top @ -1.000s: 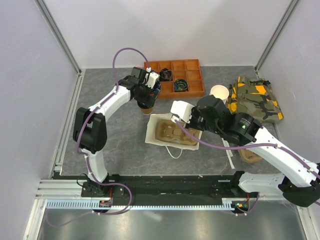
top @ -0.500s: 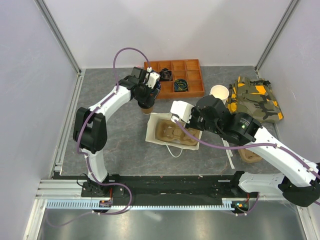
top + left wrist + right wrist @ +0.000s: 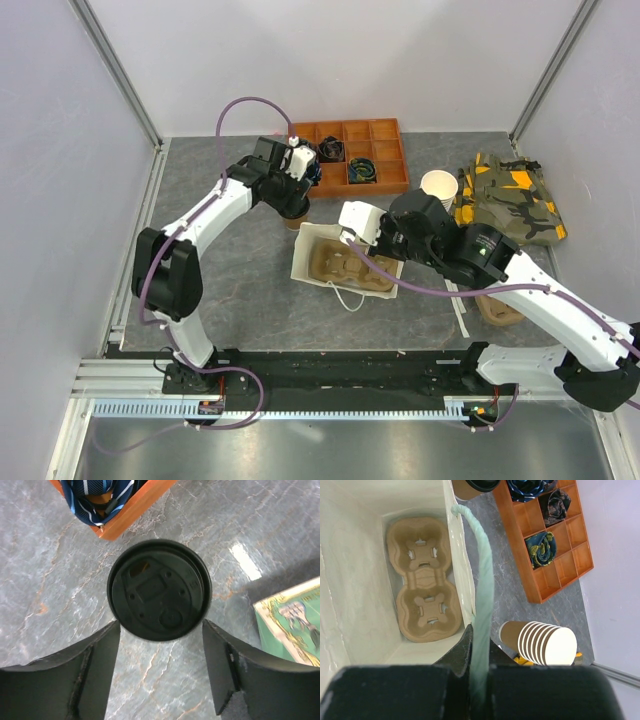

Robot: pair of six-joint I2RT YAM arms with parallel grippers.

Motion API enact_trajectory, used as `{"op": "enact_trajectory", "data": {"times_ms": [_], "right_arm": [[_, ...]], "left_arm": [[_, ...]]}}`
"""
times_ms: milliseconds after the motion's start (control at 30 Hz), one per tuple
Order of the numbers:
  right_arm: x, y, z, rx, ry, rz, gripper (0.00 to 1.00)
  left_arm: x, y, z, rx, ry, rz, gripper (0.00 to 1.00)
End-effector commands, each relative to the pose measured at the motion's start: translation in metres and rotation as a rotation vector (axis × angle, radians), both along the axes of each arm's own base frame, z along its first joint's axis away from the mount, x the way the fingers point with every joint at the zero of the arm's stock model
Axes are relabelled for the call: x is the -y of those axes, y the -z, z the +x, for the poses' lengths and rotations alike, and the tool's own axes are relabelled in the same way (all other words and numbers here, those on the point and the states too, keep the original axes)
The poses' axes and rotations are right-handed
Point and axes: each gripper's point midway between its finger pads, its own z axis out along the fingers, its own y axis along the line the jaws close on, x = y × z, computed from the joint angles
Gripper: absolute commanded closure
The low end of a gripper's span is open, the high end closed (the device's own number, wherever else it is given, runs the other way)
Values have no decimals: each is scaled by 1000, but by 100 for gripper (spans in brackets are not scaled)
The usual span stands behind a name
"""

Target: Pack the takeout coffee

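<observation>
Left pincer [image 3: 161, 626] is spread wide, one finger on each side of the takeout coffee [image 3: 159, 590]. Can't tell whether the pads touch the cup wall under the lid. The cup stands upright on the desk [image 3: 50, 580], just beside a corner of the orange divider box [image 3: 132, 512], outside the bag.

The left wrist view gives the black lid full-on. From the top view I only get a sliver of tan cup [image 3: 292, 219] under the pincer [image 3: 293, 197].

The white paper bag [image 3: 308, 250] lies open near the cup, with the pulp tray [image 3: 422, 580] inside it.

Right pincer [image 3: 479, 677] is clamped on the bag's mint cord handle [image 3: 482, 605]. Only its own wrist view shows that; the top view hides the fingers. That wrist view also shows the stacked cream cups [image 3: 545, 642] beside the divider box.
</observation>
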Motion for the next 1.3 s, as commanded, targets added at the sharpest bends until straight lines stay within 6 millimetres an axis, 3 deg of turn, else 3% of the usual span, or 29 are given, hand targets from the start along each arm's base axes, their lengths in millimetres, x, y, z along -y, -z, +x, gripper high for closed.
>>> {"op": "enact_trajectory", "data": {"times_ms": [0, 167, 367, 533, 1033, 1267], "right_arm": [[-5, -23, 7, 48, 15, 51, 100], [-8, -24, 8, 44, 15, 55, 100], [-8, -22, 10, 34, 25, 42, 100], [-5, -20, 10, 34, 39, 29, 100], [0, -17, 12, 37, 42, -10, 100], [-1, -17, 12, 44, 33, -21, 100]], "left_arm": [[-5, -26, -9, 60, 32, -9, 27], [-7, -22, -11, 52, 20, -17, 23], [6, -32, 6, 77, 33, -51, 18], [7, -21, 16, 62, 26, -24, 15], [14, -9, 31, 59, 53, -4, 12], [14, -4, 34, 56, 67, 8, 16]]}}
